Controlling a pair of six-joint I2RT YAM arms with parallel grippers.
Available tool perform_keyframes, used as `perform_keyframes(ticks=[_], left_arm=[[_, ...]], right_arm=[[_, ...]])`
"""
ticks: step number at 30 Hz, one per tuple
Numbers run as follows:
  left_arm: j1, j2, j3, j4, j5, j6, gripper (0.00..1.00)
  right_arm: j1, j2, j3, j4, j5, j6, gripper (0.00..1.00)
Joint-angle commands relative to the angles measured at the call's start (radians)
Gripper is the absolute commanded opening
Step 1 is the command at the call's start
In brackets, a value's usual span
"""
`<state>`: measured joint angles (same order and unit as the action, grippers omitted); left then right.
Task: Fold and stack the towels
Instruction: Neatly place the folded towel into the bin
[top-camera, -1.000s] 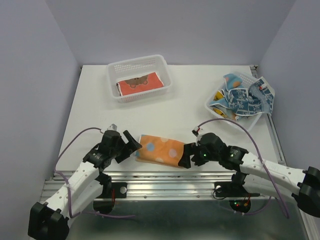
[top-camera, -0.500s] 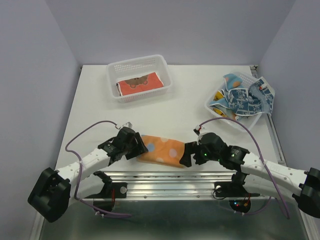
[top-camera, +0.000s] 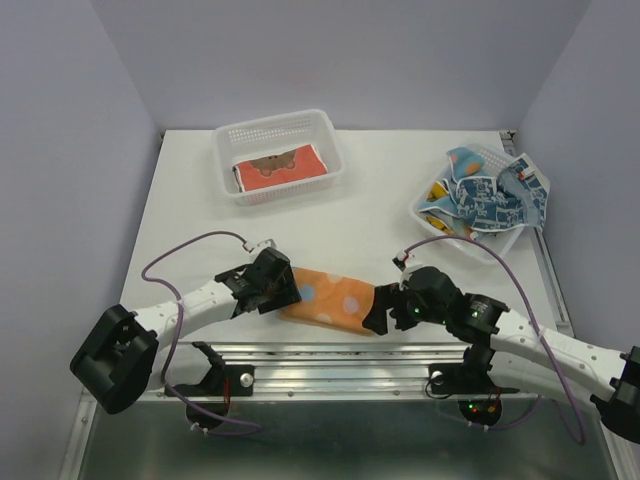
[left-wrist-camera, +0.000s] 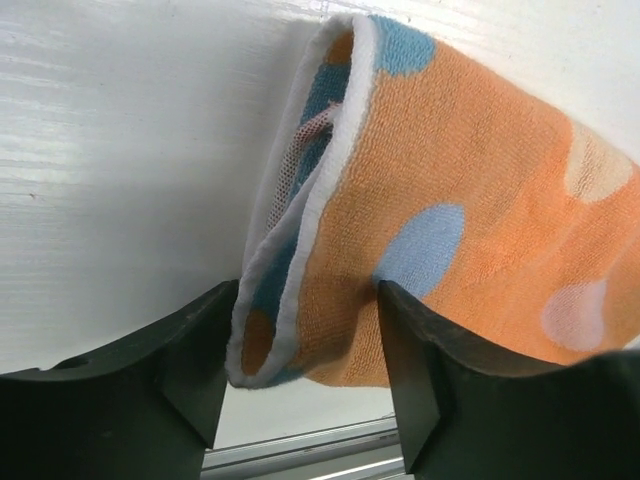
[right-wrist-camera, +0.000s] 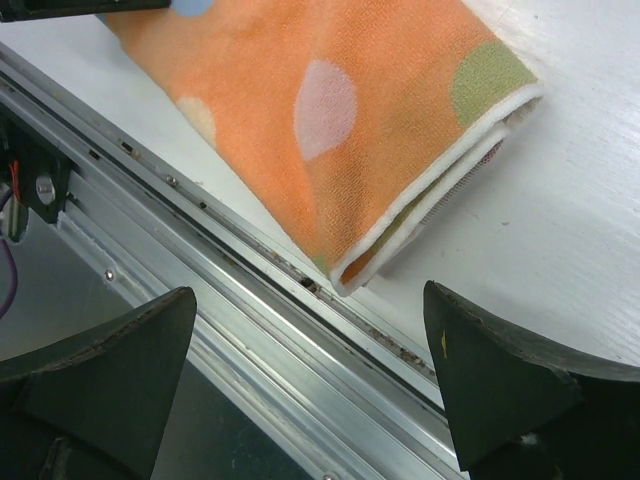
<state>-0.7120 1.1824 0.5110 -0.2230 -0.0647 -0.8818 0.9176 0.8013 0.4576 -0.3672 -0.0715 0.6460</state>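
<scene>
An orange towel with coloured dots (top-camera: 335, 300) lies folded into a long roll at the near table edge, tilted slightly. My left gripper (top-camera: 285, 290) is partly open around its left end; in the left wrist view both fingers have the folded end (left-wrist-camera: 330, 300) between them (left-wrist-camera: 300, 370). My right gripper (top-camera: 378, 308) is open wide at the towel's right end, and in the right wrist view the towel's corner (right-wrist-camera: 400, 240) lies just ahead of the gap (right-wrist-camera: 310, 370), untouched. A red-orange towel (top-camera: 280, 168) lies folded in the left basket. Light blue and navy patterned towels (top-camera: 485, 195) are crumpled in the right basket.
The white perforated basket (top-camera: 278, 120) stands at the back left, and another (top-camera: 455, 243) at the right edge. An aluminium rail (top-camera: 330, 350) runs along the table's near edge, right under the towel and my right gripper (right-wrist-camera: 200, 260). Purple cables loop beside both arms.
My left gripper has swung in from the left and has the towel's left end between its fingers. The towel has shifted a little right. My right gripper has barely moved.
</scene>
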Motion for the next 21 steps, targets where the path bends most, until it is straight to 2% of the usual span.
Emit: perform_keyframes(ticks=[1, 5, 8, 13, 17, 21], left_arm=[[-0.006, -0.009, 0.040, -0.116, -0.073, -0.003, 0.72], [-0.006, -0.035, 0.107, -0.179, -0.171, -0.002, 0.78], [-0.006, -0.049, 0.126, -0.133, -0.172, 0.036, 0.83], [-0.004, 0.032, 0.153, -0.078, -0.123, 0.093, 0.83], [-0.004, 0.117, 0.170, -0.073, -0.116, 0.104, 0.80], [-0.006, 0.158, 0.166, -0.059, -0.087, 0.112, 0.70]], right_arm=[[0.006, -0.014, 0.055, -0.006, 0.029, -0.017, 1.00], [0.006, -0.007, 0.055, -0.009, 0.041, -0.022, 1.00], [0.006, -0.004, 0.056, -0.009, 0.039, -0.022, 1.00], [0.006, -0.016, 0.058, -0.021, 0.056, -0.026, 1.00], [0.006, -0.039, 0.053, -0.029, 0.062, -0.022, 1.00], [0.004, -0.053, 0.056, -0.036, 0.065, -0.029, 1.00]])
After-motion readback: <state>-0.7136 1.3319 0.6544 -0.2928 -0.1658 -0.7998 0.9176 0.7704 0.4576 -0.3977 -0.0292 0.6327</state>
